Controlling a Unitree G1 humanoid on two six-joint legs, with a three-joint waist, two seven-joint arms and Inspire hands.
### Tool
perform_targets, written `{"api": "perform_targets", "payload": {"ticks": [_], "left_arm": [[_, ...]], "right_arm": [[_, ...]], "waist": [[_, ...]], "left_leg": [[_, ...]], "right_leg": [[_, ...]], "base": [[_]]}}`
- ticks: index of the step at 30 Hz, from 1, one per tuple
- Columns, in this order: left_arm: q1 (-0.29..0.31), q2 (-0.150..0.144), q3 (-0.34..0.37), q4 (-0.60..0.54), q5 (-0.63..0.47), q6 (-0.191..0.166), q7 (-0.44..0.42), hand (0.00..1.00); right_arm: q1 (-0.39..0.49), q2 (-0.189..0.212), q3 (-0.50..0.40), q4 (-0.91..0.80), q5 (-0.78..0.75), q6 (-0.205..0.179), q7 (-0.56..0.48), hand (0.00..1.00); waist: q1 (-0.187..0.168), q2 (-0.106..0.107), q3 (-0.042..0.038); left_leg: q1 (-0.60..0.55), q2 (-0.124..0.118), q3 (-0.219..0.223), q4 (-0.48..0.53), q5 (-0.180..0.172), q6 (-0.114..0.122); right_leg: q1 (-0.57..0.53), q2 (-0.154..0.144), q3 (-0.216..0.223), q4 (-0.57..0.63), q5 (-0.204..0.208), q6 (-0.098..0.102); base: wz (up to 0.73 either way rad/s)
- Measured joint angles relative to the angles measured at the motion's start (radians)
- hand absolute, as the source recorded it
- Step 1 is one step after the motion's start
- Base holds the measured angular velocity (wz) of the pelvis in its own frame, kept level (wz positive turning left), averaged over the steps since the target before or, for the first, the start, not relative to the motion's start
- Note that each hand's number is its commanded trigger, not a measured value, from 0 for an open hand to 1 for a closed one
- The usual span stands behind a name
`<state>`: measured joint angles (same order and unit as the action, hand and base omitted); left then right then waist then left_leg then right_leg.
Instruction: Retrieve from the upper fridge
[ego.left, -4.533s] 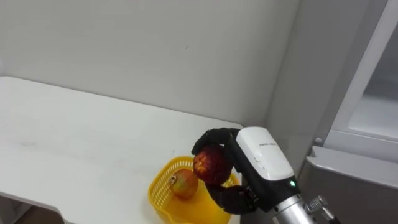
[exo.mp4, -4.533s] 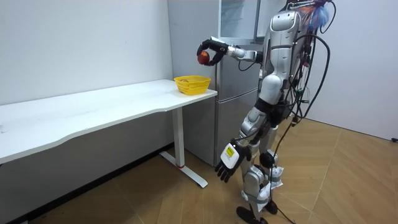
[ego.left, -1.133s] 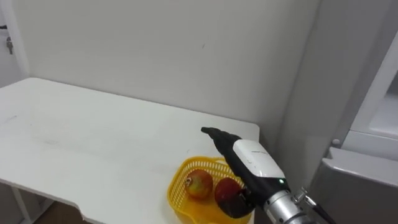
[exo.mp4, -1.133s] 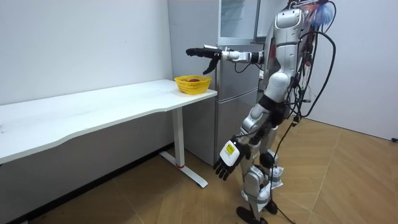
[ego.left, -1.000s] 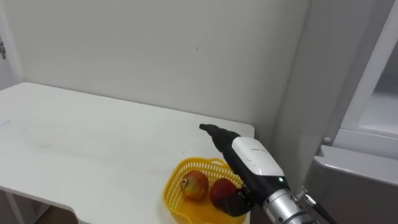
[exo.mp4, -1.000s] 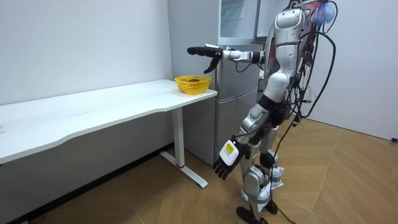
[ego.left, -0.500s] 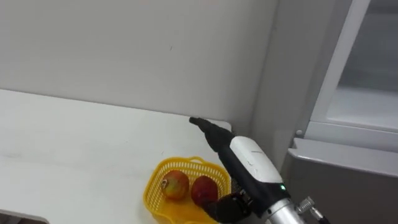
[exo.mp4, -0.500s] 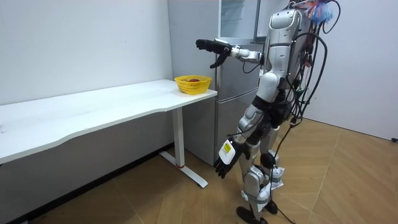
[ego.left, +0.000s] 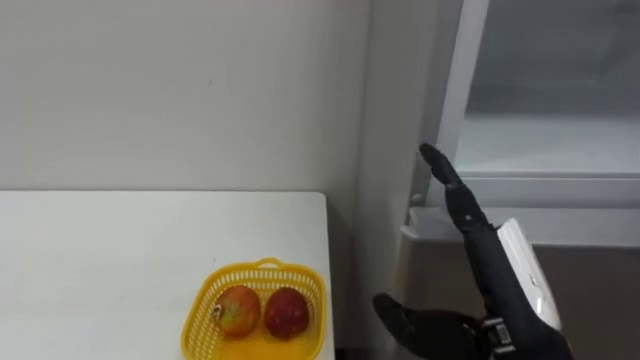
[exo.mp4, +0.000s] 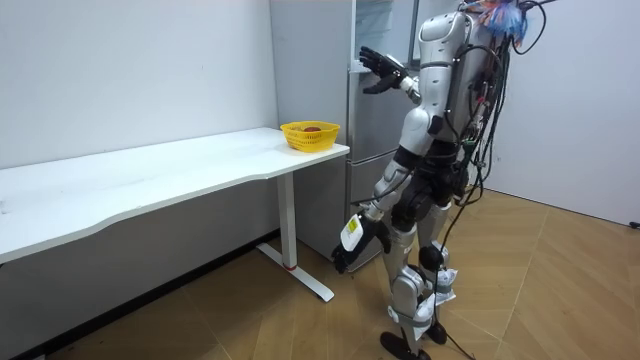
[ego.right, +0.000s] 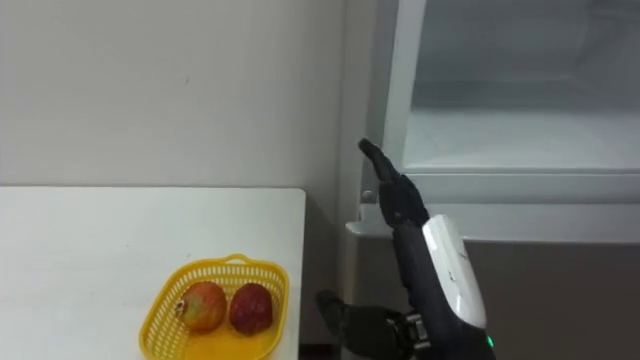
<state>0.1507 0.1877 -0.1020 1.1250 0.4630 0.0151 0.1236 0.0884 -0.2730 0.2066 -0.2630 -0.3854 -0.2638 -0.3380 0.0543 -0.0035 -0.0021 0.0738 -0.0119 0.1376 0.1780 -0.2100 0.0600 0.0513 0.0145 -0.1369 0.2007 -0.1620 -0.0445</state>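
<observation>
Before the open upper fridge (ego.left: 545, 150), the right hand (ego.left: 480, 245) was raised empty, fingers straight and thumb spread wide. An orange-red fruit (ego.left: 236, 310) and a red fruit (ego.left: 286, 312) lay side by side in the yellow basket (ego.left: 255, 270), at the corner of the white table (ego.left: 120, 250) nearest the fridge. Low beside the thigh hung the left hand (exo.mp4: 342, 262).

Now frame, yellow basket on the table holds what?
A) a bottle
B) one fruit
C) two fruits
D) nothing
C: an orange-red fruit and a red fruit lie side by side inside the yellow basket, while the right hand is raised with straight fingers and holds nothing.
</observation>
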Motion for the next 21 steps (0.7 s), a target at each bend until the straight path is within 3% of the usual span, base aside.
{"api": "perform_targets", "payload": {"ticks": [9,11,14,16,18,21], "left_arm": [[0.009,-0.009,-0.001,-0.003,0.001,-0.003,0.000,0.00],[0.009,-0.009,-0.002,-0.003,0.000,-0.003,0.002,0.00],[0.009,-0.009,-0.002,-0.004,-0.001,-0.004,0.005,0.00],[0.008,-0.009,-0.002,-0.006,-0.001,-0.006,0.005,0.00],[0.008,-0.009,-0.002,-0.021,0.000,-0.014,0.004,0.00],[0.008,-0.009,-0.002,-0.039,0.000,-0.015,0.004,0.00]], "right_arm": [[0.080,0.020,-0.023,0.002,-0.045,-0.010,-0.011,0.00],[0.109,0.020,-0.033,0.022,-0.080,-0.040,-0.029,0.00],[0.166,0.020,-0.034,0.041,-0.090,-0.052,-0.038,0.00],[0.187,0.022,-0.033,0.074,-0.084,-0.035,-0.031,0.00],[0.222,0.022,-0.040,0.115,-0.078,0.012,-0.019,0.00],[0.252,0.022,-0.048,0.128,-0.069,0.036,-0.010,0.00]], "waist": [[-0.045,-0.007,-0.0038],[-0.054,-0.008,-0.0055],[-0.066,-0.004,-0.0069],[-0.078,0.000,-0.0071],[-0.081,0.011,-0.0072],[-0.085,0.020,-0.0103]], "left_leg": [[0.005,-0.001,0.031,0.005,-0.003,0.005],[0.007,-0.001,0.033,0.006,-0.004,0.006],[0.006,0.000,0.040,0.005,-0.004,0.006],[0.006,0.000,0.041,0.005,-0.005,0.008],[0.002,0.000,0.049,0.005,-0.006,0.009],[0.000,0.000,0.058,0.002,-0.006,0.010]], "right_leg": [[-0.016,0.005,0.051,0.004,-0.002,0.002],[-0.014,0.005,0.053,0.003,-0.001,0.003],[-0.007,0.005,0.054,0.003,0.004,0.004],[-0.009,0.005,0.055,0.004,0.004,0.005],[-0.018,0.005,0.061,0.005,0.004,0.005],[-0.032,0.006,0.071,0.008,0.004,0.006]], "base": [[-0.11],[0.00],[-0.05],[-0.03],[-0.11],[-0.12]]}}
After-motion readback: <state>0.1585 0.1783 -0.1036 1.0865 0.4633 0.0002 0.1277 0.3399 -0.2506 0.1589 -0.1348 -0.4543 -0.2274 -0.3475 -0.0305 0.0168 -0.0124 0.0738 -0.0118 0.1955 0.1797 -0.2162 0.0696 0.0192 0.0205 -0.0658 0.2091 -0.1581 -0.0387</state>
